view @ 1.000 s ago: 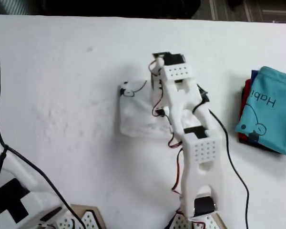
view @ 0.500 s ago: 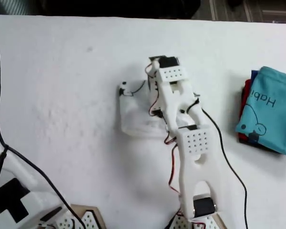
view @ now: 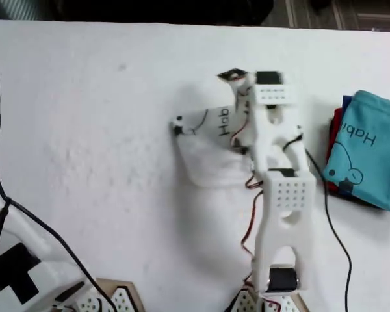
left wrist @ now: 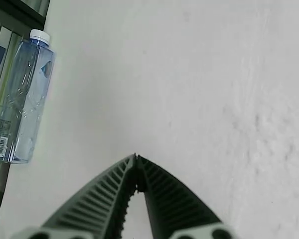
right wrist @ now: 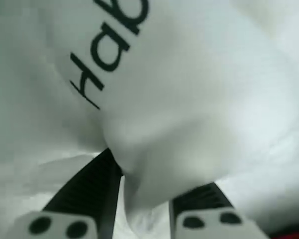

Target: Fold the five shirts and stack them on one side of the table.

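Observation:
A white shirt [view: 211,153] with black print lies folded in a bundle at the table's middle, one edge lifted. My right gripper [view: 237,88] is at the shirt's far edge, on the side toward the stack. In the right wrist view the right gripper [right wrist: 122,174] is shut on a fold of the white shirt [right wrist: 179,99], with cloth bulging between its dark fingers [right wrist: 84,189]. A stack of folded shirts sits at the right edge, a teal shirt [view: 370,156] on top with red and blue ones under it. My left gripper [left wrist: 137,167] is shut, holds nothing and hovers over bare table.
A clear plastic water bottle [left wrist: 22,99] lies near the table's edge in the left wrist view. The left arm's base [view: 13,273] and a black cable [view: 26,214] occupy the near left corner. The white tabletop [view: 84,97] stretches bare to the left.
My right arm has swung right toward the stack, dragging the white shirt with it. The shirt's gripped edge has lifted and its black print now shows.

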Robot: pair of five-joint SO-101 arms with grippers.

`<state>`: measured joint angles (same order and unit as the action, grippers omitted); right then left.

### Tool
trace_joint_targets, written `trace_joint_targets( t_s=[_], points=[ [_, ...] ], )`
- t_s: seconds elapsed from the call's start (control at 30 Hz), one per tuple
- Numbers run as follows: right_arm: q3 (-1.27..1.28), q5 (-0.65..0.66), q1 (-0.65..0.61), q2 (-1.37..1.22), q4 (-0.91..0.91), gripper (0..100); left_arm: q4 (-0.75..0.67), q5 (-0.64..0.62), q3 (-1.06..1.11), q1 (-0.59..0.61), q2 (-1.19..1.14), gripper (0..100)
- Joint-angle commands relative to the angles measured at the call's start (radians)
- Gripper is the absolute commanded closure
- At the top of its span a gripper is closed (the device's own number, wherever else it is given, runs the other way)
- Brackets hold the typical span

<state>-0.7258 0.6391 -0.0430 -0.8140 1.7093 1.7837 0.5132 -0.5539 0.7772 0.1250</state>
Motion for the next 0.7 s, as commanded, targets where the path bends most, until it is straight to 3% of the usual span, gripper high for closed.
trace_joint_targets(
  t_s=[0.0, 0.13, 0.23, 0.33, 0.43, 0.57, 0.67],
  points=[
    [-0.005, 0.344, 0.031, 0.097, 0.004, 98.0, 0.002, 0.005, -0.003, 0.007, 0.030, 97],
    [-0.005, 0.600, 0.031, 0.108, -0.002, 98.0, 0.002, 0.005, -0.003, 0.007, 0.028, 97],
    [-0.005, 0.686, 0.024, 0.108, -0.062, 97.8, 0.002, 0.005, -0.003, 0.007, 0.030, 97],
    [-0.009, 0.686, 0.018, 0.122, -0.088, 95.7, 0.002, 0.005, -0.003, 0.007, 0.030, 97],
    [-0.046, 0.680, 0.015, 0.140, -0.047, 83.6, 0.002, 0.005, -0.003, 0.007, 0.030, 97],
    [-0.123, 0.522, 0.015, 0.162, 0.008, 66.4, 0.002, 0.005, -0.003, 0.007, 0.030, 97],
    [-0.161, 0.468, 0.015, 0.193, 0.008, 62.2, 0.002, 0.005, -0.003, 0.007, 0.030, 97]
  ],
)
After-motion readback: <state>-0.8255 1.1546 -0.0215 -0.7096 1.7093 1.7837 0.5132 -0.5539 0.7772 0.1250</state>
